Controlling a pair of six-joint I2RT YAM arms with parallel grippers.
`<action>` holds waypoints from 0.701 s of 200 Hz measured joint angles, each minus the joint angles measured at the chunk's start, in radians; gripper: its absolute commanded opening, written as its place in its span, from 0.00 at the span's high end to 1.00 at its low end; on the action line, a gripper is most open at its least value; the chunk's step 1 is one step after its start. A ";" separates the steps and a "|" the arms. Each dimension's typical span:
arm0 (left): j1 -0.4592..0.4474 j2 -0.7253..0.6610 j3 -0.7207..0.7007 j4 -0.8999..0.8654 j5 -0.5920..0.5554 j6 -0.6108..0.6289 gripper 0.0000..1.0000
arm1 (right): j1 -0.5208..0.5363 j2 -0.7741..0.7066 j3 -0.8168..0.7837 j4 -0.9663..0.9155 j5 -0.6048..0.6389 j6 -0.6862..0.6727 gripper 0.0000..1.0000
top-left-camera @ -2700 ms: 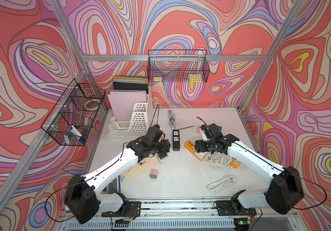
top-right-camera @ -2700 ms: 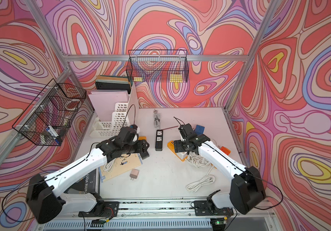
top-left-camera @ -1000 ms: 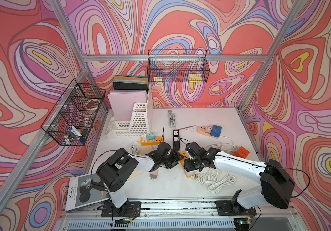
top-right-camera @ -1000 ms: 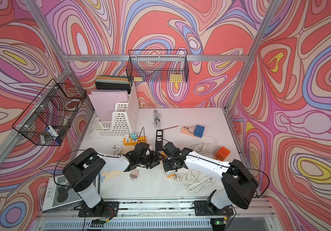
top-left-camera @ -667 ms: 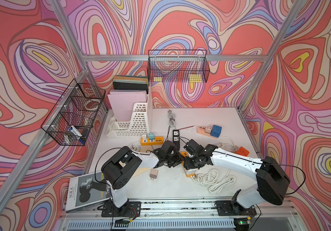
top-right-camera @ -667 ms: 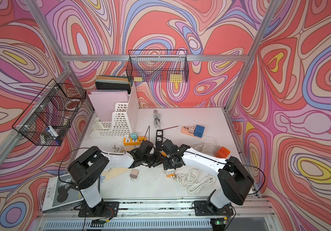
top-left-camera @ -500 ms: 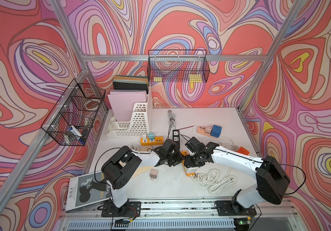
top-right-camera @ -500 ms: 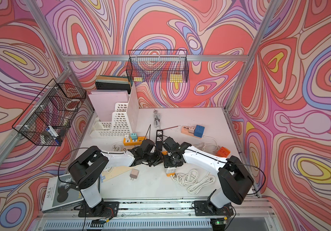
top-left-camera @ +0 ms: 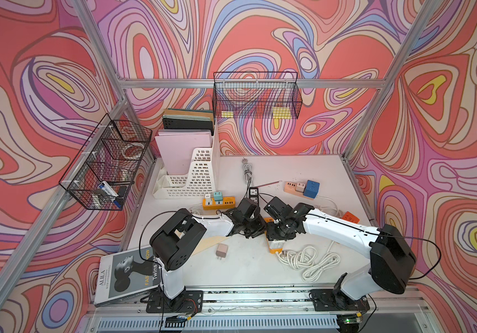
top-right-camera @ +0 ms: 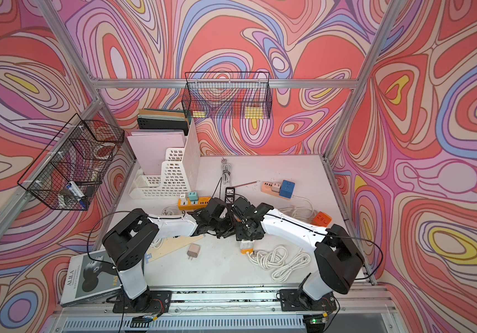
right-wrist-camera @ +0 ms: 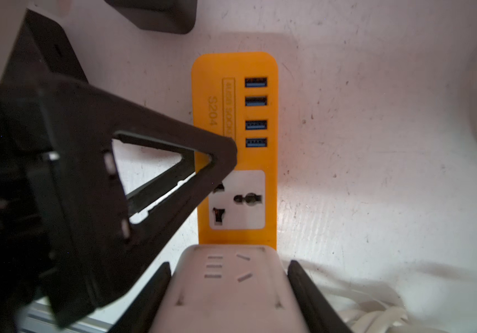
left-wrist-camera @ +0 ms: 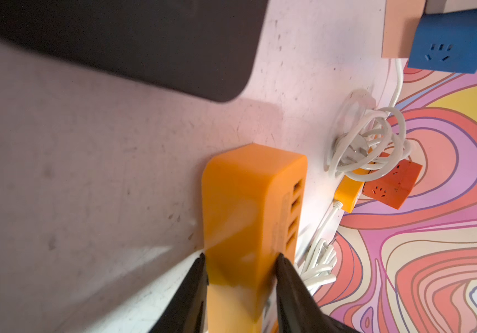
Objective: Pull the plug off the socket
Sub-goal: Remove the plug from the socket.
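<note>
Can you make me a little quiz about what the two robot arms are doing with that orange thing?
1. True or false: the left pincer is clamped on the orange power strip.
2. What does the right pincer hold? A) the white plug B) a spoon C) a banana
3. Fill in: the strip's top shows ___ blue USB ports in a row.
Key: 1 true; 2 A; 3 four.
</note>
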 measured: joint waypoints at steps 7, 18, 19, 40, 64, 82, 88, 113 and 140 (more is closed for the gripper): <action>0.000 -0.001 0.001 -0.002 -0.001 0.004 0.65 | 0.001 -0.003 -0.006 0.006 -0.003 0.003 0.72; -0.001 -0.001 0.002 -0.008 -0.005 0.015 0.65 | 0.016 -0.003 -0.015 0.016 0.004 0.016 0.72; -0.001 -0.001 0.002 -0.008 -0.004 0.016 0.65 | 0.018 -0.003 -0.015 0.016 0.006 0.017 0.72; -0.002 -0.005 0.011 -0.044 -0.008 0.040 0.66 | 0.056 0.004 -0.027 0.033 0.040 0.044 0.72; -0.008 -0.002 0.021 -0.071 -0.026 0.050 0.68 | 0.039 0.045 -0.014 0.035 0.024 0.039 0.73; 0.006 0.008 0.032 -0.071 -0.031 0.040 0.70 | -0.003 0.077 0.027 0.011 -0.013 -0.006 0.73; 0.011 0.009 0.035 -0.070 -0.032 0.039 0.70 | -0.017 0.083 0.039 0.004 -0.025 -0.022 0.73; 0.007 0.009 0.042 -0.062 -0.058 0.049 0.71 | -0.058 0.082 0.060 -0.011 -0.056 -0.051 0.74; -0.001 0.008 0.047 -0.061 -0.063 0.069 0.72 | -0.062 0.032 0.012 0.015 -0.060 -0.046 0.75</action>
